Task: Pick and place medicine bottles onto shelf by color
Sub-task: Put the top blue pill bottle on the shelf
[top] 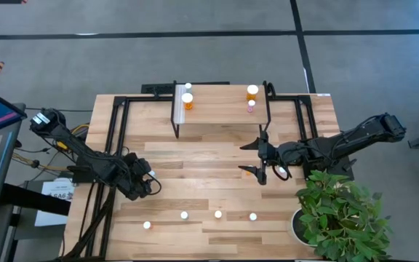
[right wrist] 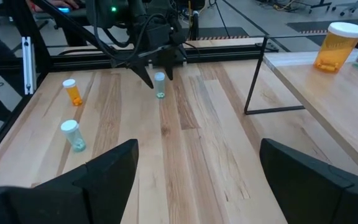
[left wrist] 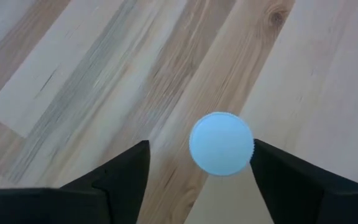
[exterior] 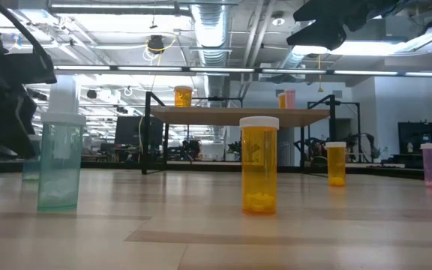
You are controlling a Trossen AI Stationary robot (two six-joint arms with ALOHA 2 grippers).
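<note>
Over the table's left side, left gripper [top: 150, 178] lowered around a green bottle [left wrist: 221, 144], fingers [left wrist: 124, 171] spread on either side of its white cap, one nearly touching, not yet clamped. Near mid-table, right gripper [top: 257, 156] hanging with fingers [right wrist: 107, 171] wide apart, nothing between them, an orange bottle [top: 249, 171] just beside. On the shelf [top: 220, 104] at the far edge, four bottles standing; four more [top: 184, 215] lined up along the near edge.

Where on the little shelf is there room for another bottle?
The shelf's middle is bare, between the orange bottle near its white strip and the orange and pink bottles at the opposite end. Both ends are crowded.
</note>
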